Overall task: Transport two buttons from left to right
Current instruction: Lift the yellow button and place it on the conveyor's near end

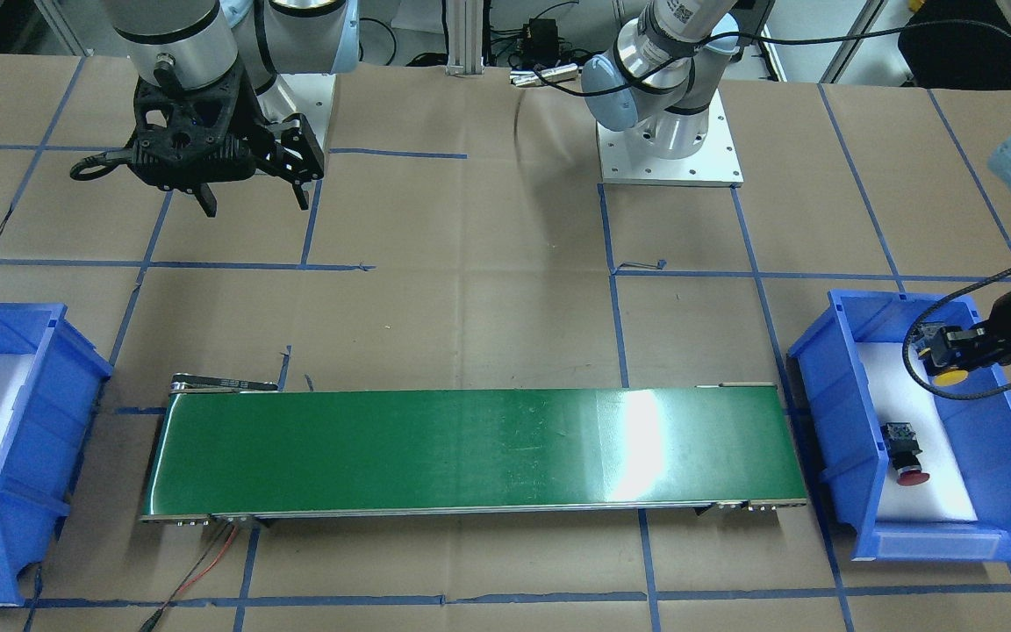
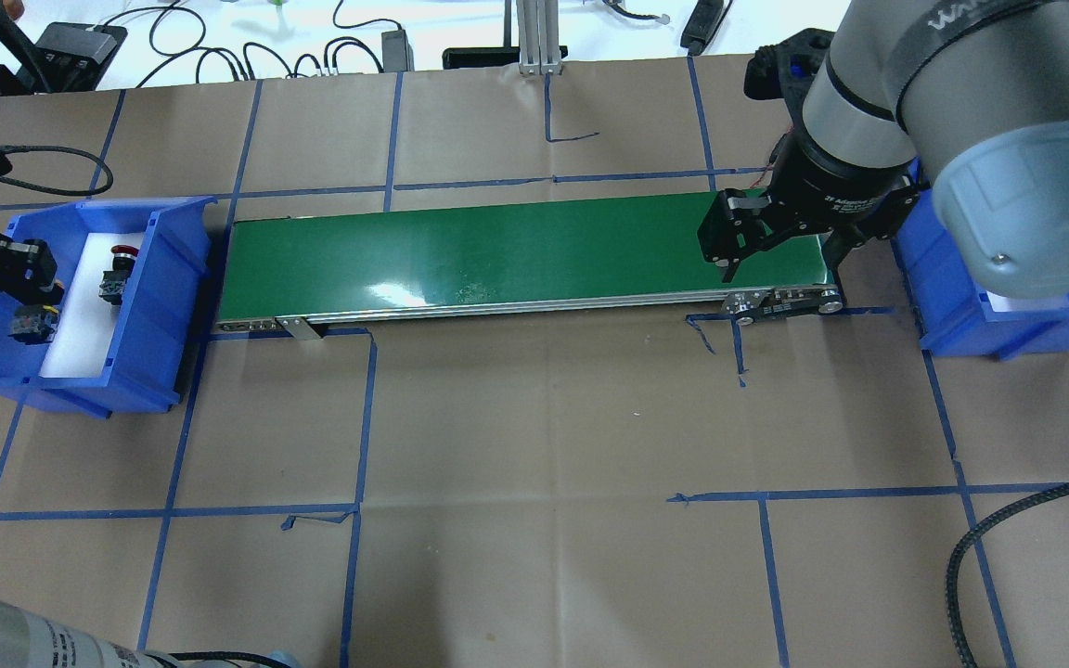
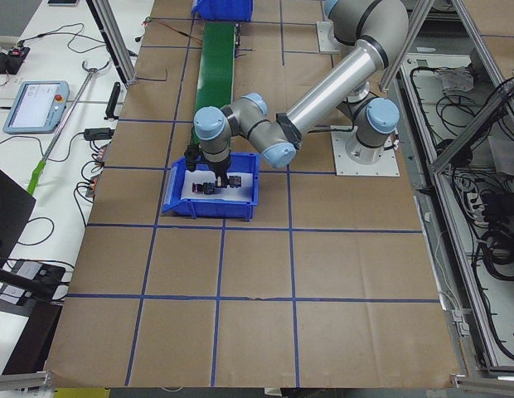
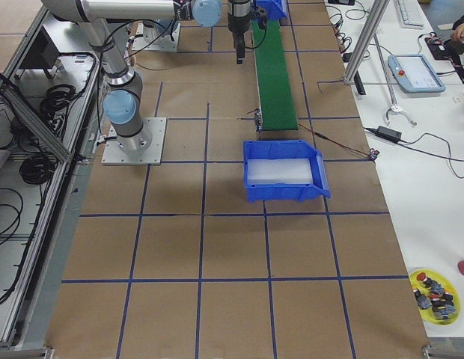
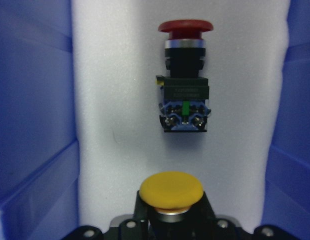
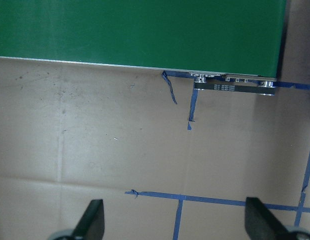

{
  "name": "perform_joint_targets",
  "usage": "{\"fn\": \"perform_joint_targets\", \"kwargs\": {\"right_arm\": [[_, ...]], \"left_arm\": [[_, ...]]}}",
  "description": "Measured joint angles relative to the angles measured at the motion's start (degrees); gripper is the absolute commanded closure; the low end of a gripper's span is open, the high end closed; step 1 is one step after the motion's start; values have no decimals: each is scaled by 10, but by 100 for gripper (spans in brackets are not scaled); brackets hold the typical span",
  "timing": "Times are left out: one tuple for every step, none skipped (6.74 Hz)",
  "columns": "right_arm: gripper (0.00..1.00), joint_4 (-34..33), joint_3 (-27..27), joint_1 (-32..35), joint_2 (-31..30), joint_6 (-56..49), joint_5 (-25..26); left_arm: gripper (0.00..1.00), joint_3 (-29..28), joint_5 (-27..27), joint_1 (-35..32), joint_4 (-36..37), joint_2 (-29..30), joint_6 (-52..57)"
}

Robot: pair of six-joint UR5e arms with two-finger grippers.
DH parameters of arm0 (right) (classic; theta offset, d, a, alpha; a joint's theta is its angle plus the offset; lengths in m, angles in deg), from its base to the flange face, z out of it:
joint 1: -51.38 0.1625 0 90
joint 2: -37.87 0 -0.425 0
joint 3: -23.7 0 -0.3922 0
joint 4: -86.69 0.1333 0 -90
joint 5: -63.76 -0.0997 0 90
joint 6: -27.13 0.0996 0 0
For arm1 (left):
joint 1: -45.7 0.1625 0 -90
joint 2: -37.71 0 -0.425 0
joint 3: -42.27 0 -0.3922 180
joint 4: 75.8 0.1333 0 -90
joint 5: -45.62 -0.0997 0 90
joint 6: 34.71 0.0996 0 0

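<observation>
1. Worktop (image 1: 505, 325): covered in brown paper with a blue tape grid.
2. Green conveyor (image 1: 470, 452): runs between two blue bins.
3. Left bin (image 1: 848, 386): lined with white foam.
4. Right fingers (image 6: 93, 220): spread wide and holding nothing, hovering near the conveyor's right end.
5. Left fingers (image 1: 971, 344): closed on the yellow-capped button (image 1: 950, 376), inside the left bin.
6. Red-capped button (image 5: 184, 85): lies on its side on the foam, near the yellow one but apart from it.

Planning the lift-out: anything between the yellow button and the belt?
Yes: the red button lies on the foam toward the belt, then the bin wall. The left pincer holds the yellow button; lifting should clear both.
</observation>
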Motion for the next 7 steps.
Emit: {"fn": "perform_joint_targets", "kwargs": {"right_arm": [[0,0,0,0,0,0,0],[0,0,-1,0,0,0,0],[0,0,-2,0,0,0,0],[0,0,-2,0,-1,0,0],[0,0,-2,0,-1,1,0],[0,0,-2,0,-1,1,0],[0,0,-2,0,-1,2,0]], "left_arm": [[100,-21,-2,-4,-22,-3,1],[100,-33,-1,-15,-27,-3,1],[100,-44,0,-41,-25,-2,-4],[100,-56,-2,-77,-21,0,-25],[100,-69,-4,-117,-19,3,-65],[100,-77,-5,-157,-18,8,-113],[100,-80,-5,-191,-16,16,-154]]}}
